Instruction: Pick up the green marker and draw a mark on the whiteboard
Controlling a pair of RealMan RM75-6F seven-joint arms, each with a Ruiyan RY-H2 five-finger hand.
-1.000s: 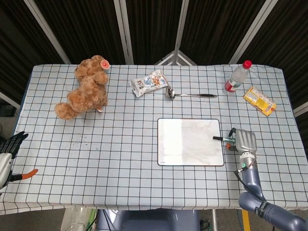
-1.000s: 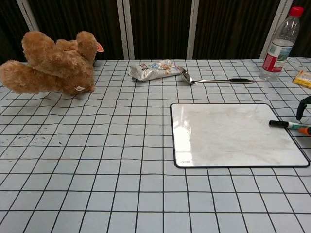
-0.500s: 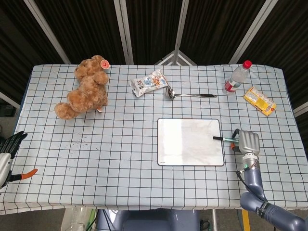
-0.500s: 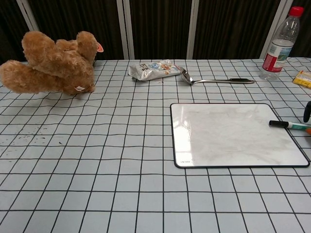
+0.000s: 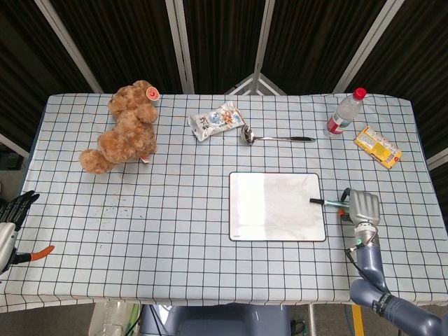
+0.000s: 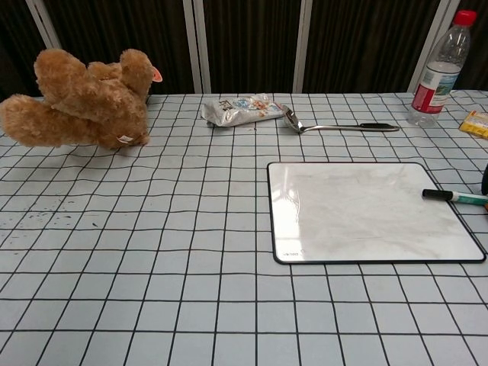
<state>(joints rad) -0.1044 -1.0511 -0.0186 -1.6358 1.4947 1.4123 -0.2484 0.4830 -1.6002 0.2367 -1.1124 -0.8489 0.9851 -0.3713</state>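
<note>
On the checked table (image 5: pixel 175 231), the whiteboard (image 5: pixel 276 206) lies flat right of centre. At the board's right edge rests the right hand (image 5: pixel 362 207), back upward, over the marker's far end; whether its fingers grip cannot be told. Off the table's left edge, the left hand (image 5: pixel 15 207) shows spread dark fingers holding nothing. Smallest, the green marker (image 6: pixel 456 197) lies left-to-right, its black cap pointing left onto the board.
</note>
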